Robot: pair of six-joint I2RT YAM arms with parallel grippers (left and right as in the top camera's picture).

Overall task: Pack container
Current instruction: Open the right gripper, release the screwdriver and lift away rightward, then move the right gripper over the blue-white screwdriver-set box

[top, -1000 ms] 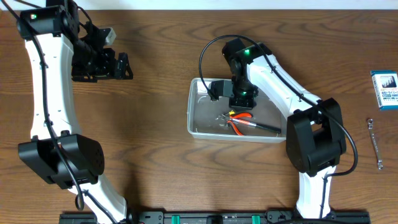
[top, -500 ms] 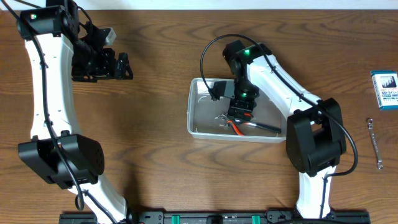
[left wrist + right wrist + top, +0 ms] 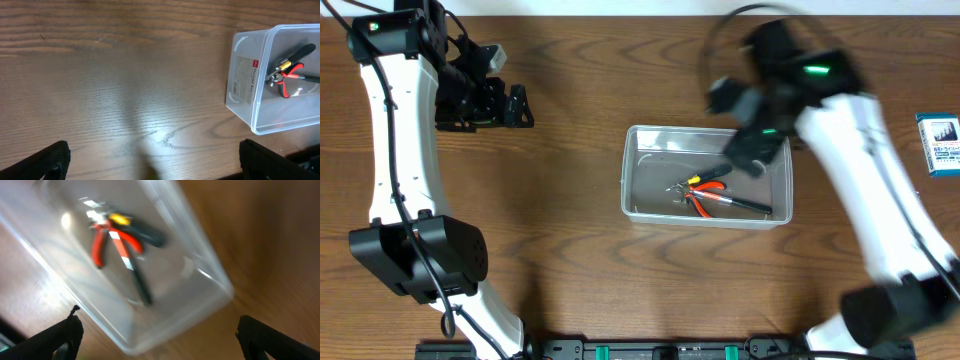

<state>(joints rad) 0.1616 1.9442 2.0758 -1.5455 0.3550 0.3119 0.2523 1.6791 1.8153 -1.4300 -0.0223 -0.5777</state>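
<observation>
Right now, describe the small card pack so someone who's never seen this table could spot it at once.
On the brown wooden table, look past the clear container in the middle to the right edge of the overhead view. The card pack lies flat there, partly cut off by the frame. It is the only blue-and-white thing, unlike the red- and black-handled tools inside the container.

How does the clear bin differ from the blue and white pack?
The bin is clear; the pack is blue and white. The bin is far larger than the pack. The bin holds hand tools mid-table; the pack lies far to the right. Both are rectangular and rest on the wooden table.
</observation>
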